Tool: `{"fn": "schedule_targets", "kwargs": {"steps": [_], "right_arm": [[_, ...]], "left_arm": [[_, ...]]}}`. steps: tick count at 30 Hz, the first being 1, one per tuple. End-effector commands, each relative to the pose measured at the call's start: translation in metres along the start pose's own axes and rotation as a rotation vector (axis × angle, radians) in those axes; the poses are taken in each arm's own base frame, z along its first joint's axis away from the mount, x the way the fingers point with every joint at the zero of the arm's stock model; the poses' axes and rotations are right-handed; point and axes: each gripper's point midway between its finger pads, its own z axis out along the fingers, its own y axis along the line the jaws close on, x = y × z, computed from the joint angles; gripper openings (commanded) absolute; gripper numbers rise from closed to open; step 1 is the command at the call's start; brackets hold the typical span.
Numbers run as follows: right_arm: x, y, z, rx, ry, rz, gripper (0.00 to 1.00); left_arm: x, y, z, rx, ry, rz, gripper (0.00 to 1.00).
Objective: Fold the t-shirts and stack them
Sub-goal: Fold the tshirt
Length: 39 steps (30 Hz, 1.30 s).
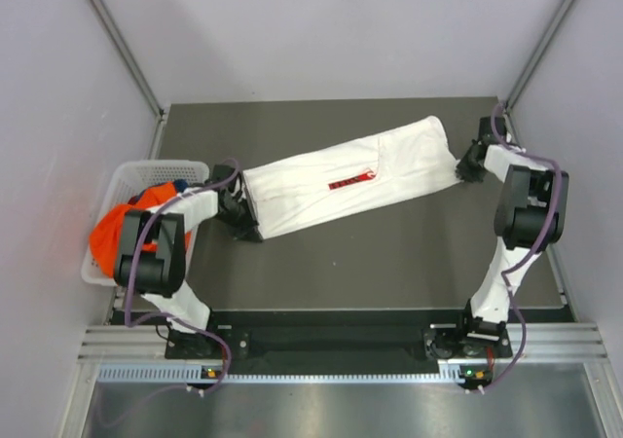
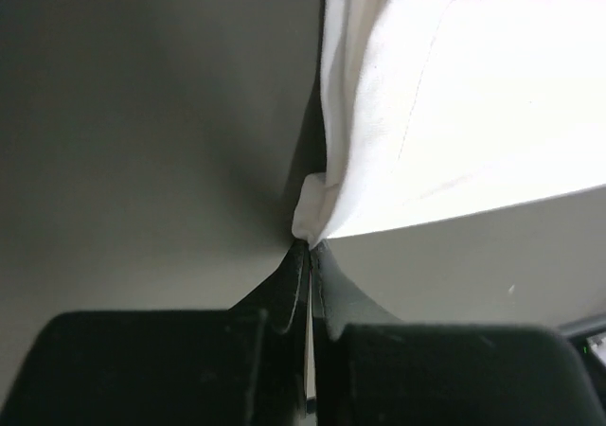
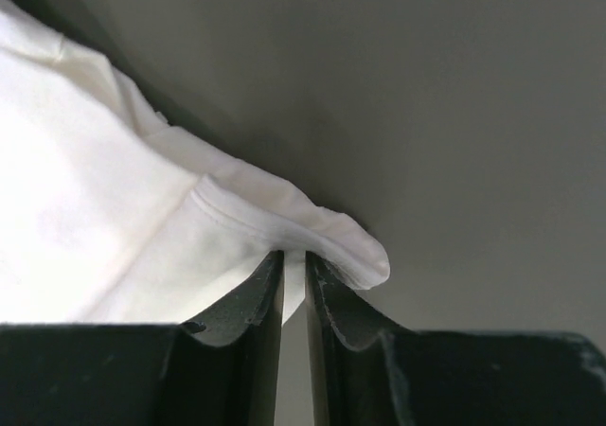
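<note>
Observing white t-shirt (image 1: 350, 180) lying as a long folded band on the dark table (image 1: 389, 263), running diagonally from near-left to far-right and drawn out between the two arms. Noting red chest print (image 1: 352, 179) facing up about midway along the band, close to a lengthwise crease. Logging left gripper (image 2: 311, 248) working at the band's near-left end, low over the table. In the left wrist view, seeing both fingers (image 2: 284, 289) pressed together with only a hairline seam between them and a bunched corner of white cloth emerging right at the tips; reading this as clamping the white t-shirt. Logging right gripper (image 3: 295, 260) sitting at the band's far-right end. In the right wrist view, seeing its fingers (image 3: 251, 298) nearly meeting, with only a narrow slot between them and a stitched hem of the same cloth curling over the tips and dropping into the slot; reading this as pinching the shirt's edge. Noting white lattice basket (image 1: 127, 175) standing at the table's left side, just beside the left arm. Seeing orange t-shirt (image 1: 112, 226) mounded inside it, reaching the left rim, and dark blue t-shirt (image 1: 161, 197) showing as a small patch behind the orange, partly hidden by the arm. Not being able to tell how either basket shirt is lying underneath.
</note>
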Motion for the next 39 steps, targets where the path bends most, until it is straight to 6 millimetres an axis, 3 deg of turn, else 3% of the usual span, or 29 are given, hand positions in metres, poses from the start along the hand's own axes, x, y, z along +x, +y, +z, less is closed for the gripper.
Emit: {"fn": "schedule_targets", "kwargs": {"steps": [1,5,6,8,9,11,14,17,20,21,23,24,26,27,28,31,33,39], "right_arm": [[-0.017,-0.011,0.028,0.058,0.004,-0.027,0.17],[-0.048,0.002,0.044,0.039,-0.040,-0.047,0.18],[-0.054,0.004,0.047,0.033,-0.049,-0.054,0.18],[-0.067,0.009,0.055,0.025,-0.067,-0.075,0.18],[-0.070,0.013,0.057,0.017,-0.070,-0.084,0.18],[-0.078,0.016,0.059,0.004,-0.077,-0.098,0.20],[-0.076,0.022,0.046,-0.025,-0.055,-0.086,0.25],[-0.070,0.022,0.017,-0.035,-0.051,-0.037,0.31],[-0.061,0.024,-0.010,-0.088,-0.037,0.030,0.35],[-0.056,0.034,-0.017,-0.150,-0.019,0.041,0.35],[-0.041,0.042,-0.031,-0.217,0.004,0.082,0.36],[-0.045,0.058,-0.039,-0.312,-0.025,0.085,0.37],[-0.033,0.069,-0.046,-0.368,-0.023,0.119,0.38],[-0.038,0.084,-0.051,-0.437,-0.054,0.114,0.38],[-0.040,0.092,-0.054,-0.472,-0.066,0.126,0.38],[-0.037,0.111,-0.049,-0.536,-0.068,0.117,0.39],[-0.035,0.114,-0.035,-0.525,-0.050,0.111,0.40],[-0.024,0.105,0.002,-0.454,-0.001,0.134,0.41]], "left_arm": [[0.023,-0.020,-0.008,0.080,-0.021,-0.014,0.00],[0.045,-0.036,-0.013,0.108,-0.041,-0.021,0.00],[0.060,-0.039,-0.011,0.106,-0.022,-0.034,0.01],[0.069,-0.052,-0.016,0.146,-0.049,-0.036,0.08],[0.085,-0.054,-0.012,0.148,-0.023,-0.061,0.17],[0.095,-0.059,-0.014,0.179,-0.024,-0.071,0.29],[0.105,-0.039,-0.013,0.100,-0.013,-0.080,0.46],[0.088,-0.033,-0.020,0.029,-0.082,-0.027,0.52],[0.054,-0.044,-0.033,-0.006,-0.179,0.067,0.58],[0.030,-0.059,-0.045,0.007,-0.244,0.127,0.60],[0.003,-0.056,-0.044,-0.066,-0.275,0.157,0.61],[-0.025,-0.067,-0.055,-0.058,-0.326,0.187,0.61],[-0.046,-0.065,-0.044,-0.084,-0.305,0.205,0.61],[-0.070,-0.066,-0.042,-0.088,-0.313,0.214,0.61],[-0.080,-0.064,-0.040,-0.095,-0.308,0.219,0.61],[-0.107,-0.066,-0.030,-0.070,-0.253,0.254,0.61],[-0.124,-0.059,-0.021,-0.098,-0.227,0.275,0.62],[-0.138,-0.058,-0.002,-0.088,-0.181,0.314,0.63]]}}
